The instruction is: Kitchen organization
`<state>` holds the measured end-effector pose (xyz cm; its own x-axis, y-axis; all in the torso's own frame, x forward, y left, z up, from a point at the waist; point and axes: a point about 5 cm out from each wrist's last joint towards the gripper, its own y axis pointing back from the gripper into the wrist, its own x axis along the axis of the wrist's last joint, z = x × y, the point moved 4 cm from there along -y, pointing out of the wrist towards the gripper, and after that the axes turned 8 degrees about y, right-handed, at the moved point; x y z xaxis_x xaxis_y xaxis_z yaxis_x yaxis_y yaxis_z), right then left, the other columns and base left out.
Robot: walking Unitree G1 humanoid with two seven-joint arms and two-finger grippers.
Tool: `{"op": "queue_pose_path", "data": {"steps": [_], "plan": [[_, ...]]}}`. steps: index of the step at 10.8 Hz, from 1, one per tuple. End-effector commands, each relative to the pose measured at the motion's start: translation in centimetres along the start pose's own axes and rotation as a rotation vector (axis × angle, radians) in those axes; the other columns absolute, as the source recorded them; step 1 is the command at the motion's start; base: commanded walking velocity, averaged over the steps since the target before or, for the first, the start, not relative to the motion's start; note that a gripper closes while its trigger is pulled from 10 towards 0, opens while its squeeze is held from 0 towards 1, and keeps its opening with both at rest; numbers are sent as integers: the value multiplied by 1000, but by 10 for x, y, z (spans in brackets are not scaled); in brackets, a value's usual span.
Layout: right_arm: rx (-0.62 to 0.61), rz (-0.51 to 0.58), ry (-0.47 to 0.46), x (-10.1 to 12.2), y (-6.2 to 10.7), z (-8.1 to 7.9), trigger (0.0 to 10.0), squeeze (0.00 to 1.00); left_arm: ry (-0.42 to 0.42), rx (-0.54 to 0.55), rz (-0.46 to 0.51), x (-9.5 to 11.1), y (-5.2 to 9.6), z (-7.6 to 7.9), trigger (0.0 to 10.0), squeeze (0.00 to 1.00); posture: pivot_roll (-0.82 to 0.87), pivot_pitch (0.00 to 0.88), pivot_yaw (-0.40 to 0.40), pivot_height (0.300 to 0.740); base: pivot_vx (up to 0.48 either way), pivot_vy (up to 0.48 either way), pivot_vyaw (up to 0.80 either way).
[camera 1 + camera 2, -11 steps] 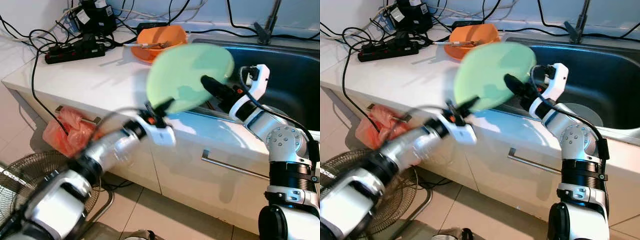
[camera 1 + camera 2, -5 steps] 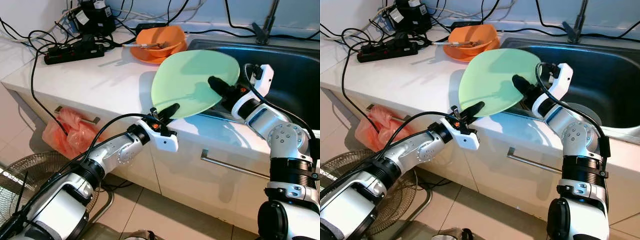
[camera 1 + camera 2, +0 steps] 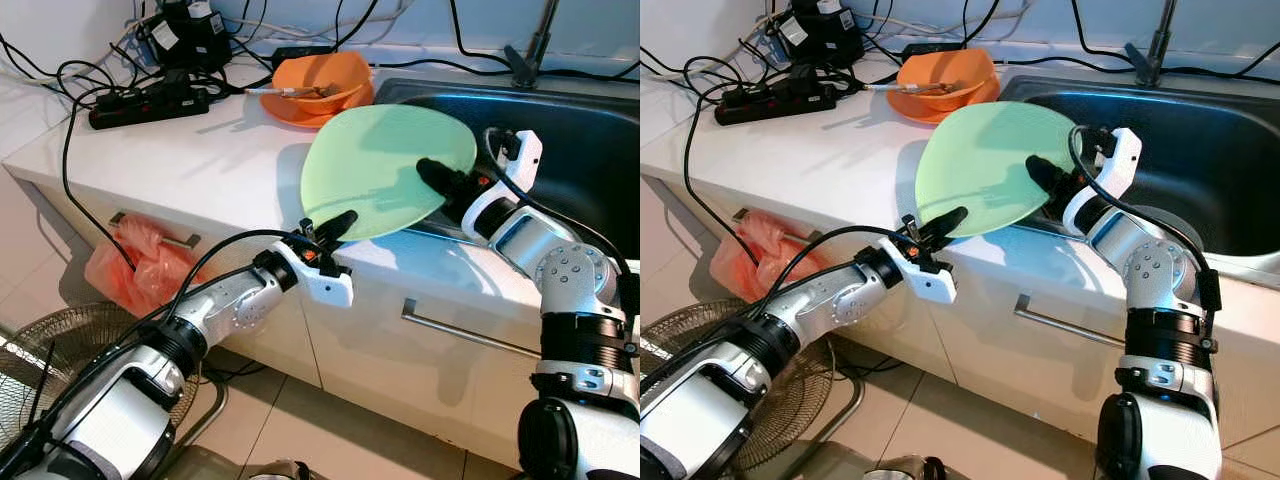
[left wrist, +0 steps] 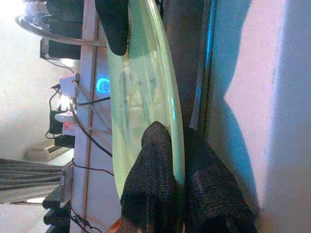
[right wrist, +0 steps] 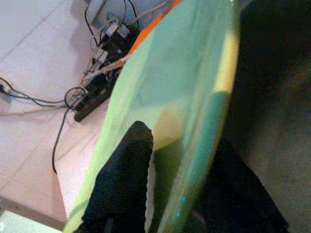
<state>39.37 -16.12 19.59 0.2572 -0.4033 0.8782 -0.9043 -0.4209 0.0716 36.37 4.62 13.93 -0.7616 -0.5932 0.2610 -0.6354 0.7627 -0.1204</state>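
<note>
Right now 2 grippers share the green plate (image 3: 385,165), which hangs tilted in the air over the table (image 3: 190,150) edge, beside the sink (image 3: 580,130). The left gripper (image 3: 335,225) is clenched on the plate's near rim, 1 finger each side, as its wrist view shows. The right gripper (image 3: 432,175) pinches the far rim by the sink the same way. An orange bowl (image 3: 320,80) sits behind, near a power strip (image 3: 150,100).

The risk is the 2 arms pulling apart or twisting unevenly: the rim grips look shallow, so the plate could probably slip and drop onto the table edge or floor. Swinging it back could clip the bowl.
</note>
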Motion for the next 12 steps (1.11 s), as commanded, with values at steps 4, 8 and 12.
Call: {"op": "queue_pose_path", "data": {"steps": [4, 8, 12], "plan": [[-51, -66, 4, -8, -4, 10, 0, 0, -3, 187, 120, 16, -14, -42, 10000, 1000, 91, 47, 106, 740, 0, 0, 0], [-92, -22, -60, -7, -9, 12, 0, 0, 37, 172, 190, 23, -12, -45, 10000, 1000, 93, 46, 101, 740, 0, 0, 0], [-206, 84, -61, 10, -15, 25, 0, 0, 133, 175, 301, 40, -11, -55, 10000, 1000, 95, 46, 95, 740, 0, 0, 0]]}}
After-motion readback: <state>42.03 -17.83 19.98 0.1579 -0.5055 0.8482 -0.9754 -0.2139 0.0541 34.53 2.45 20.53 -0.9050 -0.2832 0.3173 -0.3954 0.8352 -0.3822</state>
